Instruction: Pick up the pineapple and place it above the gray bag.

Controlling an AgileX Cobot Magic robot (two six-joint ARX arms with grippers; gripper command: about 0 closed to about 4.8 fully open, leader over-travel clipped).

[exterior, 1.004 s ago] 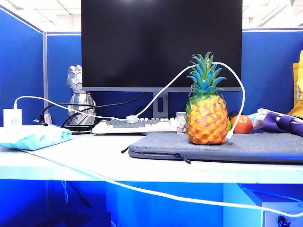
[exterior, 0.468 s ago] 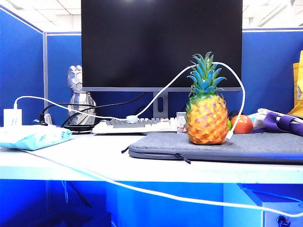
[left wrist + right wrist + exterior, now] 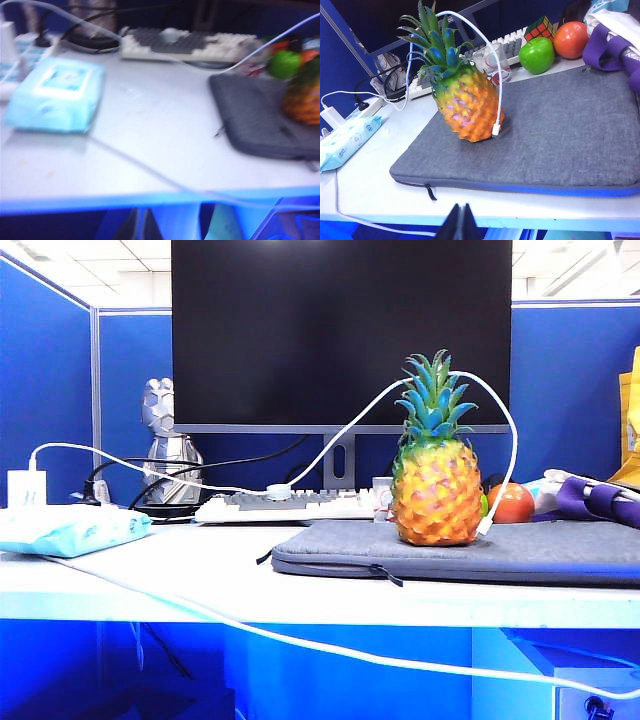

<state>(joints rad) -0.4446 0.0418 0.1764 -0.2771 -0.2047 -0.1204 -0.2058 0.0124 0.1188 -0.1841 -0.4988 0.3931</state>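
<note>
Hanging off the desk's (image 3: 200, 590) near edge, the right gripper (image 3: 461, 220) had its fingers pressed together on nothing, while the left gripper, its fingertips showing at the bottom of the left wrist view, was likewise closed. Farther in, the gray bag (image 3: 560, 135) lay flat toward the desk's right end, and the pineapple (image 3: 435, 490) stood upright on it, a white cable (image 3: 495, 75) draped over its crown. Beyond, a keyboard (image 3: 285, 506) sat along the far edge.

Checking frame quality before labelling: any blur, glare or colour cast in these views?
Left wrist view: motion-blurred throughout, pineapple and gray bag smeared. Right wrist view: sharp, shut right gripper dark at the edge. Exterior view: sharp, ceiling lights blown out, blue cast under the desk.
</note>
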